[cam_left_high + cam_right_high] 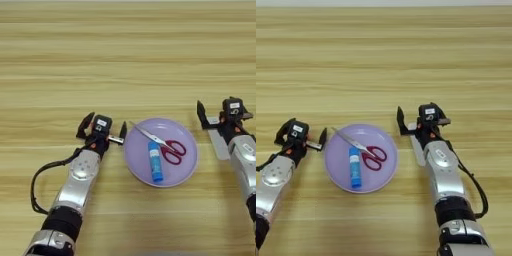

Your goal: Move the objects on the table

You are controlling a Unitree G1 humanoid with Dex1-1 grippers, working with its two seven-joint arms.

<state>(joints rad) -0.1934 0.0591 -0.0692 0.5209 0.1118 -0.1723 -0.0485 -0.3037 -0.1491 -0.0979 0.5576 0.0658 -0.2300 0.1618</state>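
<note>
You have the wooden surface (125, 60) filling the view, its plank grain running side to side. On it, near the front between your two arms, sits the round purple plate (186, 167). Two of the objects lie inside that plate: the red-handled scissors (165, 146), blades pointing toward the plate's upper left rim, and the blue glue stick (154, 161), lying lengthwise just left of the scissor handles. A white flat device (417, 145) lies on the surface beside your right arm, partly hidden under it, well clear of the plate. Your left hand (102, 128) rests just left of the plate, fingers spread wide and holding nothing, one fingertip close to the rim. Your right hand (418, 119) sits right of the plate, above the white device, also spread wide and empty.
</note>
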